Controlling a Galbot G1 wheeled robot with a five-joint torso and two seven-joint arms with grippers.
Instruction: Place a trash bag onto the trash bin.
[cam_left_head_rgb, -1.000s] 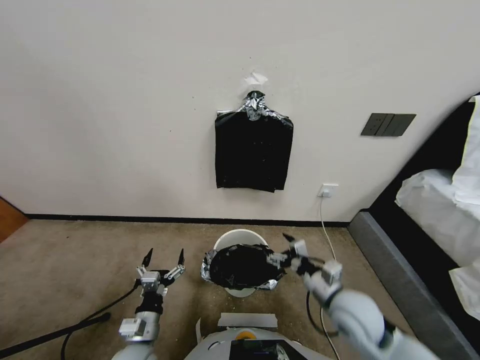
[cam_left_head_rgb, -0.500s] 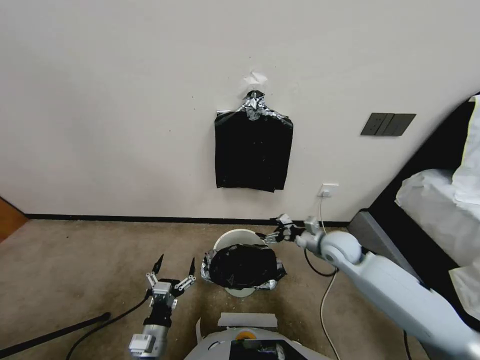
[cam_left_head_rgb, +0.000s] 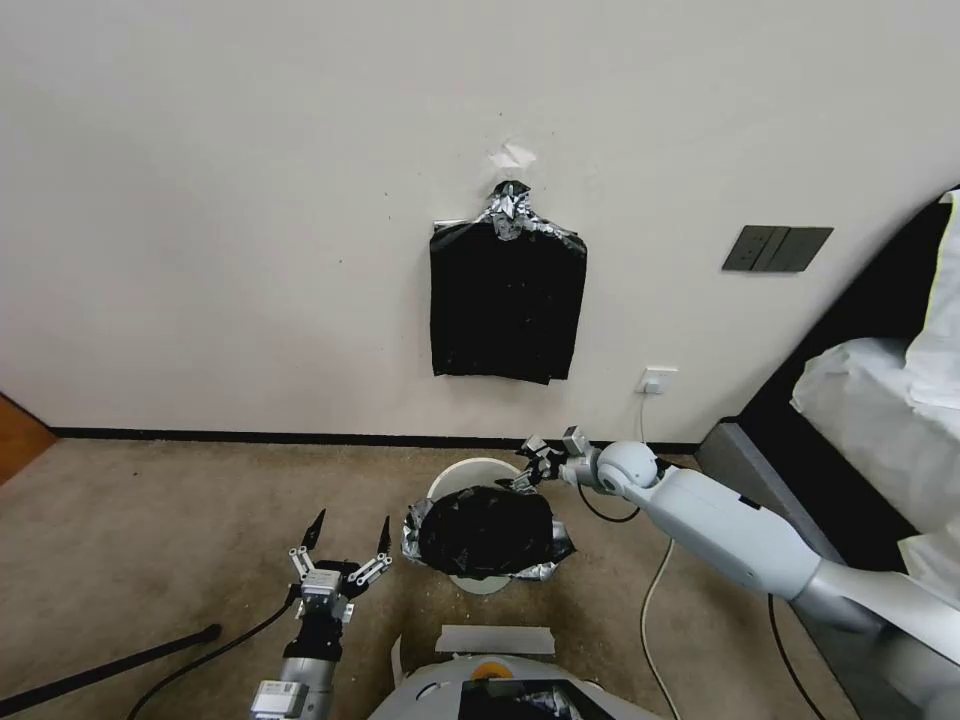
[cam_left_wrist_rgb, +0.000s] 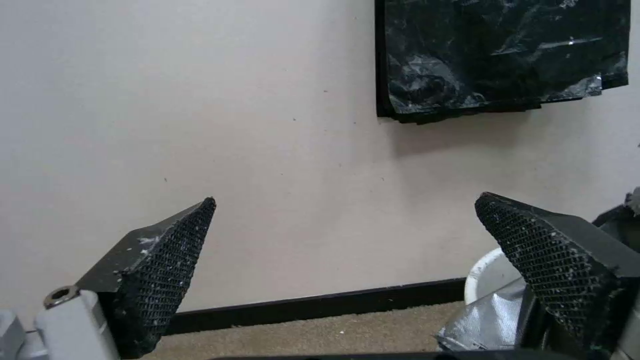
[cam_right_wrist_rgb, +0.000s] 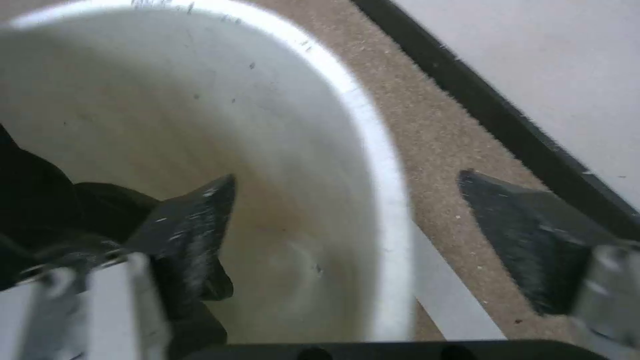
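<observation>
Bundle of black bags (cam_left_head_rgb: 507, 298) on wall, wall outlet (cam_left_head_rgb: 656, 380) — cord (cam_left_head_rgb: 652, 580), bed (cam_left_head_rgb: 880, 400)

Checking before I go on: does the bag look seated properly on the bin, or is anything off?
The trash bag covers the near part of the trash bin; the far rim is bare white. The open right gripper straddles that bare rim, one finger inside. The left gripper hovers open beside the bin.

R arm stretched fwd, right gripper (cam_left_head_rgb: 531, 462) fingers apart, left gripper (cam_left_head_rgb: 347, 534) low, fingers spread, pointing fwd

No readable text, label or number appears anywhere.
</observation>
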